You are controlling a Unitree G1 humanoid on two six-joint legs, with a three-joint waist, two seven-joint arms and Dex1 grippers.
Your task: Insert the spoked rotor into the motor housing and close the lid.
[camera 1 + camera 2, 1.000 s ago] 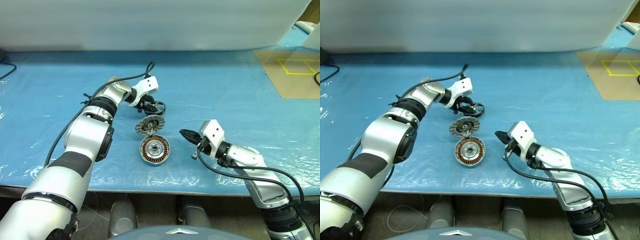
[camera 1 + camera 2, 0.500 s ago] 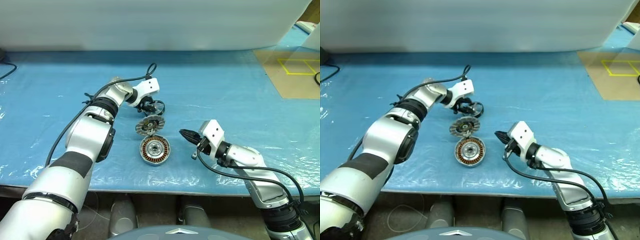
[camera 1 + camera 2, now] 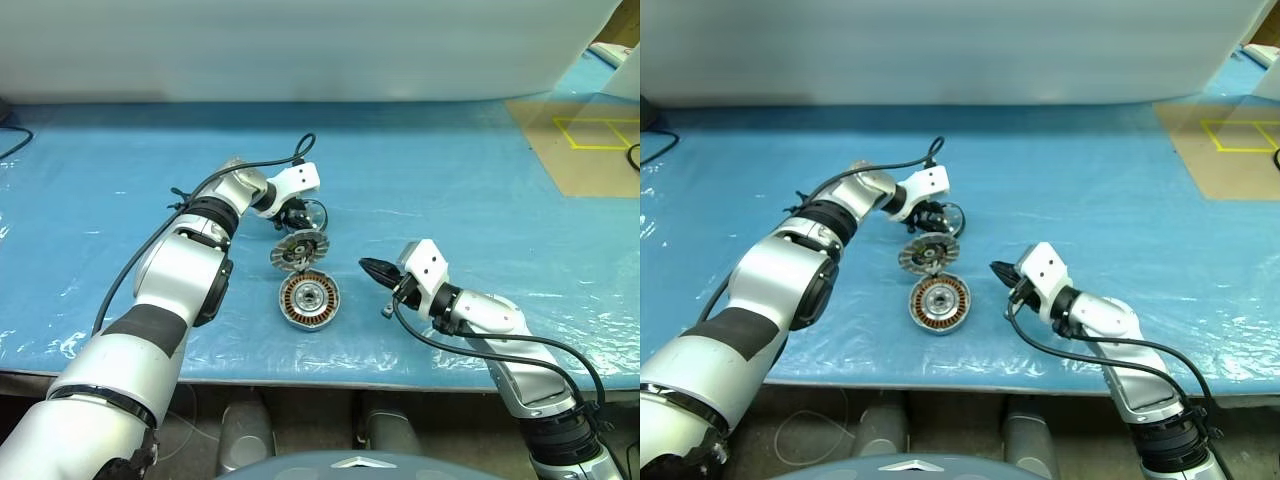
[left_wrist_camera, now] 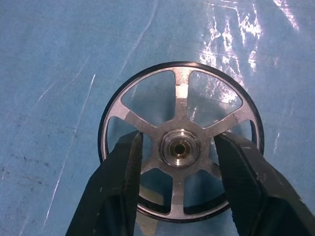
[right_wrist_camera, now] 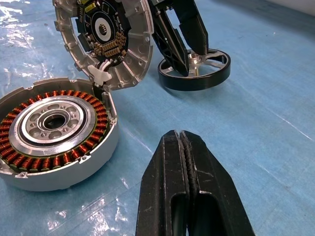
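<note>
The spoked rotor [image 4: 181,93], a black ring with silver spokes and a central hub, lies flat on the blue table behind the other parts. My left gripper [image 3: 297,213] points down into it. Its fingers [image 4: 123,172] reach through the gaps between spokes on either side of the hub, open, with a small gap on each side. The motor housing [image 3: 309,299], with copper windings around a silver hub, lies nearest the table's front. Its hinged lid [image 3: 300,250] stands tilted open behind it. My right gripper [image 3: 368,267] hovers to the right of the housing, shut and empty.
Blue plastic sheeting [image 3: 450,180] covers the table. A brown board with yellow tape lines [image 3: 585,140] lies at the far right. A white wall [image 3: 300,50] runs along the back. The table's front edge [image 3: 330,378] lies just before the housing.
The left gripper's fingers have moved slightly lower around the rotor's hub, and its wrist has turned slightly. The right arm, housing and lid have not moved.
</note>
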